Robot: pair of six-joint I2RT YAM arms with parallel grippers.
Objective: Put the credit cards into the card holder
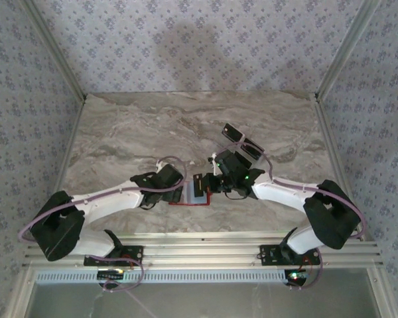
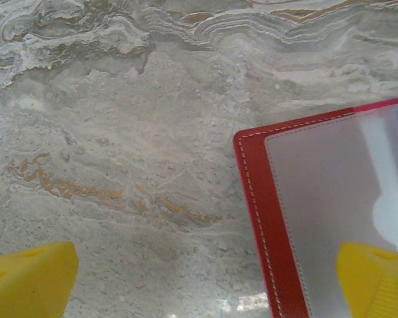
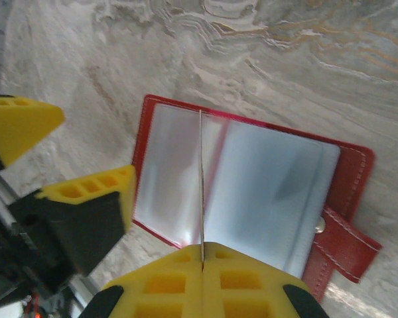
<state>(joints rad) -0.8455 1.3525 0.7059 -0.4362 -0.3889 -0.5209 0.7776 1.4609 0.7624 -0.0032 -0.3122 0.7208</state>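
The card holder [image 1: 194, 198] lies open on the marble between the two arms, a red wallet [image 3: 265, 192] with clear sleeves and a snap tab at its right edge. My right gripper [image 3: 202, 249] is shut on a thin credit card [image 3: 201, 173], seen edge-on, standing upright over the wallet's middle fold. My left gripper [image 2: 209, 281] is open at the wallet's left side [image 2: 255, 199]; one yellow finger [image 2: 375, 278] hangs over the clear sleeve, the other [image 2: 26, 281] over bare table. Three glossy black cards [image 1: 233, 134] [image 1: 253, 148] lie beyond the right gripper [image 1: 209, 185].
The left gripper's yellow fingers [image 3: 86, 192] stand close to the left of the wallet in the right wrist view. A metal rail [image 1: 199, 252] runs along the table's near edge, and patterned walls enclose the marble top [image 1: 152, 126].
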